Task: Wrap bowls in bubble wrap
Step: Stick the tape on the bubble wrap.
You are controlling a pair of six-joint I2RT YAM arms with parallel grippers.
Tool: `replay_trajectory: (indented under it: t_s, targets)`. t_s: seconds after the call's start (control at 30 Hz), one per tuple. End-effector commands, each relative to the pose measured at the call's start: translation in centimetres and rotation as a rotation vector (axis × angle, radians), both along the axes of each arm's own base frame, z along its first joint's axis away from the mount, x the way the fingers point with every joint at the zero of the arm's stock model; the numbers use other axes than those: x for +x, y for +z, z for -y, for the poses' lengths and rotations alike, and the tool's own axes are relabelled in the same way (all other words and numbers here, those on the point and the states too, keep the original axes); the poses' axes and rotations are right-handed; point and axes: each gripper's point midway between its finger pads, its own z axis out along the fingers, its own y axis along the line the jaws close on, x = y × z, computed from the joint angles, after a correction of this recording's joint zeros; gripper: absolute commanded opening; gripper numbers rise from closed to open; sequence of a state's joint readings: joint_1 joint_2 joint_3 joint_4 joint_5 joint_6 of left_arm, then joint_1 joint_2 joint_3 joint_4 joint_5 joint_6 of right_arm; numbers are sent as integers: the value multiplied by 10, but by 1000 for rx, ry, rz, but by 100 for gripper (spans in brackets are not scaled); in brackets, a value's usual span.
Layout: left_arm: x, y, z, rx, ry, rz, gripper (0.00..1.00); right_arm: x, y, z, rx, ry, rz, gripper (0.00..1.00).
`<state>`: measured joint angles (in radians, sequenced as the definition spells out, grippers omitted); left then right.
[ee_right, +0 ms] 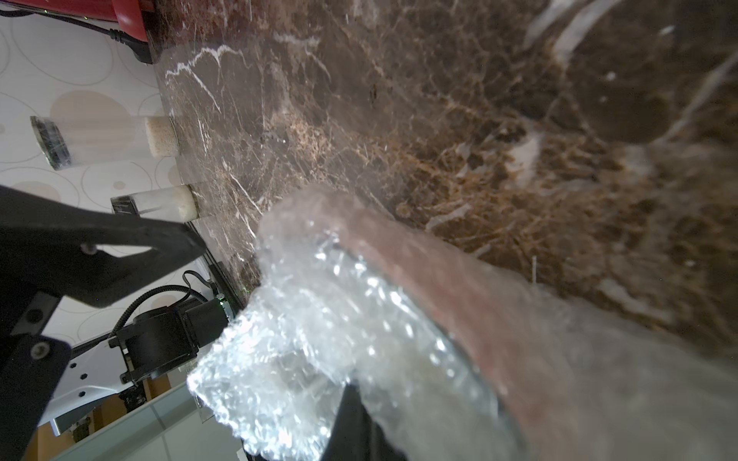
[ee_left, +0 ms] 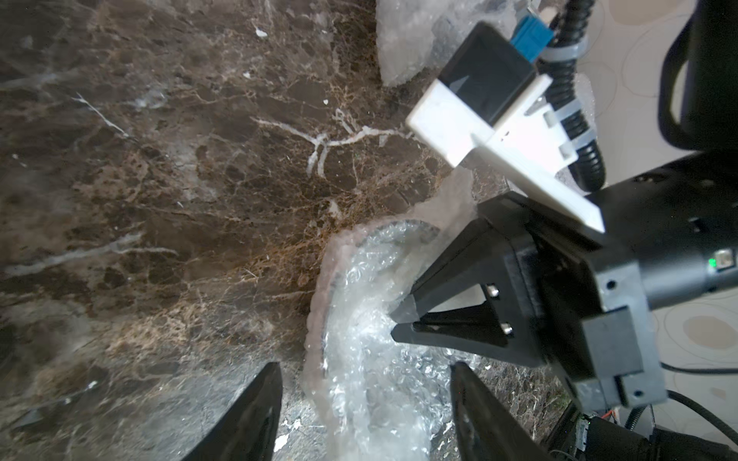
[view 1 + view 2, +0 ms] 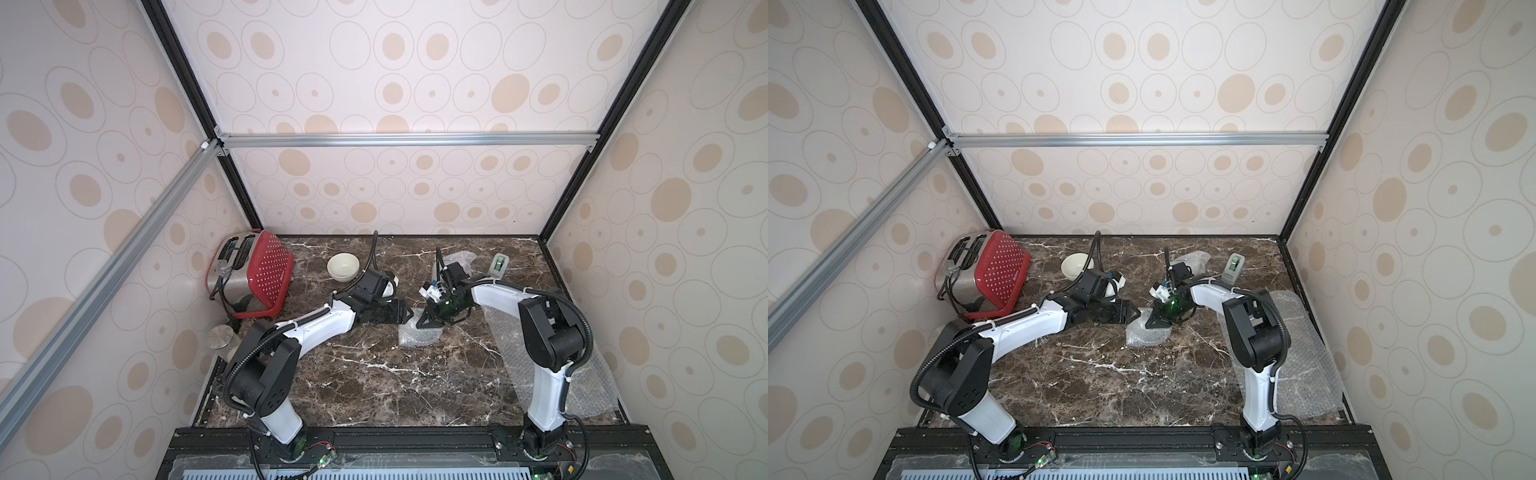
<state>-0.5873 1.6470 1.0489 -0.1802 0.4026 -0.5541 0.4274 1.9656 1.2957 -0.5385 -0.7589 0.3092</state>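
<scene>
A crumpled bundle of bubble wrap (image 3: 417,337) lies mid-table, and a round bowl rim (image 2: 333,275) shows through the film. My right gripper (image 3: 420,326) is shut on a fold of that wrap (image 1: 319,339); in the right wrist view one dark finger (image 1: 351,419) pokes out from under the film. My left gripper (image 2: 365,367) is open, its fingers (image 2: 259,415) standing either side of the bundle without touching it. A plain cream bowl (image 3: 343,266) sits bare at the back left. Both top views show a second bundle (image 3: 1196,261) at the back and a flat sheet (image 3: 582,374) under the right arm.
A steel toaster (image 3: 232,270) with a red dotted side stands at the back left. A lidded glass jar (image 3: 222,337) is by the left wall. A tape dispenser (image 3: 500,266) sits at the back right. The marble table (image 3: 395,386) is walled on three sides.
</scene>
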Motion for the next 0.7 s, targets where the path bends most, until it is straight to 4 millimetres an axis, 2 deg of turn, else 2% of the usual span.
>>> replay_trajectory:
  t_s: [0.0,0.07,0.17,0.47,0.67]
  targets:
    - [-9,2,6,26,-108,62,77,3,-15,5,-64,-7,-3,3]
    - [-12,1,9,55,-130,89,87,2,-15,5,-65,-5,-5,3]
    - [-7,-2,14,22,-98,95,90,2,-15,4,-66,-5,-5,3]
    - [7,-22,20,11,-41,72,89,1,-14,4,-64,0,-11,3]
    - [13,-27,24,22,-46,67,87,1,-14,4,-61,2,-9,3]
